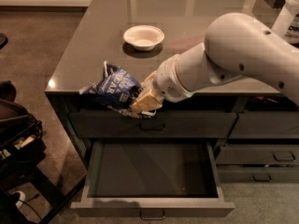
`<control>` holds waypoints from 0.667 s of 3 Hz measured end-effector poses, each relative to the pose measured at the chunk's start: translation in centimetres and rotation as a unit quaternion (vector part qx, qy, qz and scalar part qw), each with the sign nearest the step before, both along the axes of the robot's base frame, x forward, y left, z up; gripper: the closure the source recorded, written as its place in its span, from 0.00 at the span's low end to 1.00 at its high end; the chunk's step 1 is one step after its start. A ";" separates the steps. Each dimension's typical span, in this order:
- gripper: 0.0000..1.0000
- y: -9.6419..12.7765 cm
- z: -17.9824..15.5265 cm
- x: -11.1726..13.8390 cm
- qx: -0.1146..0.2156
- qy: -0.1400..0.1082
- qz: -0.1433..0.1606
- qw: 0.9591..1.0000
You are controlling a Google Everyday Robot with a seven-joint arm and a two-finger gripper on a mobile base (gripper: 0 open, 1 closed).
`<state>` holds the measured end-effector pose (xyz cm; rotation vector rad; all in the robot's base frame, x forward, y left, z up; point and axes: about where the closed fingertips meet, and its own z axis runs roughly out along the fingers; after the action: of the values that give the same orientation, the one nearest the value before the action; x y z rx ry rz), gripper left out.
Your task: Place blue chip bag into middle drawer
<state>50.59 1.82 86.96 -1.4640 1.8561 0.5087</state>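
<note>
The blue chip bag (114, 88), crumpled dark-blue foil with white lettering, hangs in my gripper (140, 104) just past the counter's front edge, in front of the shut top drawer. The gripper's tan fingers (148, 96) are shut on the bag's right end. The middle drawer (152, 205) is pulled wide open below, its dark box interior bare, directly under the bag and gripper. My white arm reaches in from the upper right over the counter.
A white bowl (143, 36) sits on the grey counter (88, 45) behind the bag. Narrower shut drawers (261, 155) are at the right. A dark bag and cables (18, 139) lie on the floor at the left. A white container (289, 13) stands at the far right.
</note>
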 end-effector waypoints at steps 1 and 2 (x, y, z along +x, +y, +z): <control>1.00 -0.8 -1.2 -2.1 0.008 0.000 -0.024 1.000; 1.00 -3.5 -5.0 -5.2 0.027 0.006 -0.096 0.995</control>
<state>45.36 -1.68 81.95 -1.2344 1.9538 0.4702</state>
